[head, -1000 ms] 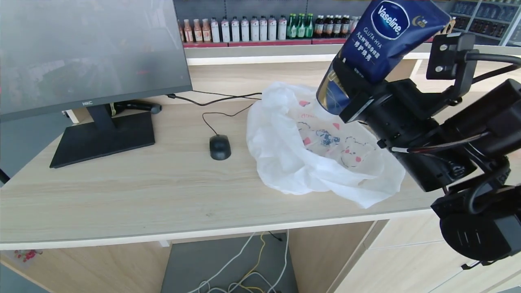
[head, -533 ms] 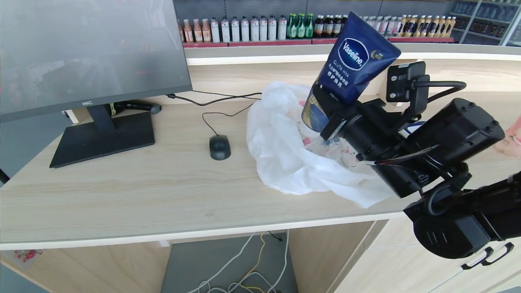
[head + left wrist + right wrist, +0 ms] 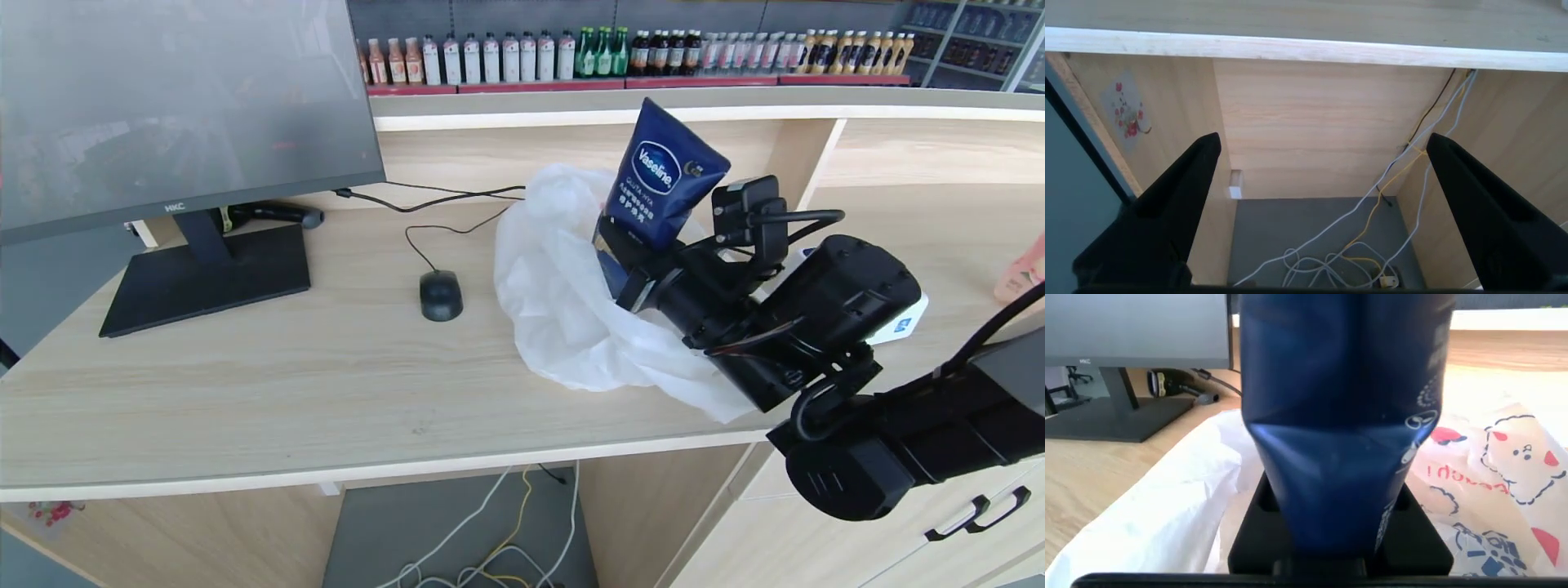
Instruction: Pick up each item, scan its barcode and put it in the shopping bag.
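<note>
The right pincer [image 3: 624, 263] is pinching a dark blue lotion tube [image 3: 665, 184] by its lower, cap end, with the flat crimped end tilting up and away. Beneath and around the pincer, the white shopping bag [image 3: 563, 310] is lying open and crumpled on the desk [image 3: 245, 392]. The tube's lower end is hanging at the bag's mouth; whether it is touching the plastic cannot be told. The tube is looking light, soft and glossy, creasing under the grip, so the firmer shoulder by the cap is probably the safest hold. Well off to the robot's left of this pincer, a mouse [image 3: 442, 295] and monitor [image 3: 163, 98] are sitting. The left pincer [image 3: 1323, 212], spread and empty, is hanging below the desk edge.
</note>
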